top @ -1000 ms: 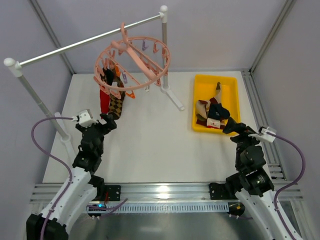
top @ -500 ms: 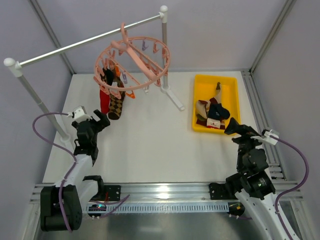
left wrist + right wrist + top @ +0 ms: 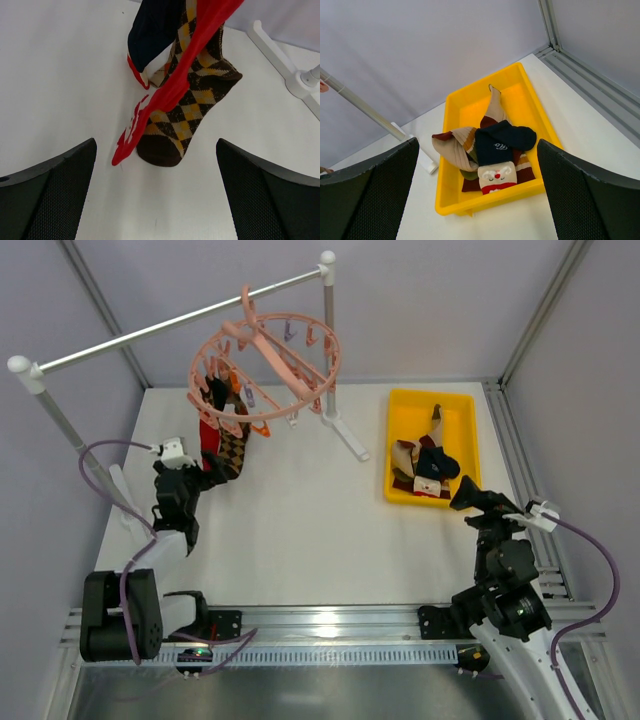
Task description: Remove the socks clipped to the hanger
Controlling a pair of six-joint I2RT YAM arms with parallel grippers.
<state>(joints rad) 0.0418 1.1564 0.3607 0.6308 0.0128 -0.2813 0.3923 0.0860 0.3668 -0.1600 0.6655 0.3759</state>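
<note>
On your left, the left pincer (image 3: 207, 472) stands wide open and empty, low over the desk (image 3: 300, 530), facing the toes of three socks (image 3: 180, 100) that hang clipped to the left side of the pink hanger (image 3: 265, 360). These are a navy sock (image 3: 155, 30), a red sock (image 3: 175, 85) and a brown-and-yellow argyle sock (image 3: 200, 110). The red one carries white marks near its toe that you cannot read. To the right, the yellow tray (image 3: 470, 100) holds a loose pile. On top lies a dark navy sock (image 3: 502, 142) with a small white logo too small to read, and below it a cream sock (image 3: 496, 176) printed with a red-nosed face. A tan striped sock (image 3: 455, 145) lies at their left. Beside the tray's near corner, the right pincer (image 3: 468, 492) is also wide open and holds nothing.
</note>
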